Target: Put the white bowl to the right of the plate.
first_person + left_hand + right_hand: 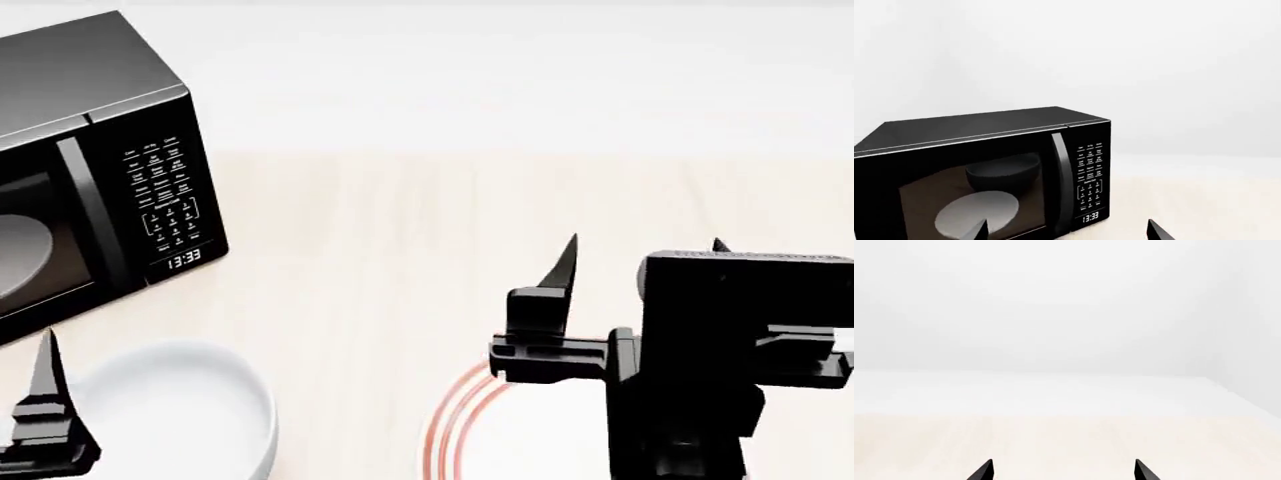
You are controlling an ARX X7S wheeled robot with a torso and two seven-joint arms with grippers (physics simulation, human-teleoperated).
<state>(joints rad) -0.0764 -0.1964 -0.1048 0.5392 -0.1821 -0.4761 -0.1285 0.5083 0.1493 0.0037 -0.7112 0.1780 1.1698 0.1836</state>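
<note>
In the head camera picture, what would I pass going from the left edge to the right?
Microwave and left gripper at the left edge → white bowl → plate → right gripper.

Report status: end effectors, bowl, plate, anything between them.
Both end effectors, left and right, open, empty. White bowl left of plate, untouched. Microwave far left, not in the way.

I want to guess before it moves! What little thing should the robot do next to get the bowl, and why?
Probably move the right gripper left, over to the white bowl. The bowl sits left of the plate, so it is still on the wrong side, and nothing holds it yet. Both grippers look open.
</note>
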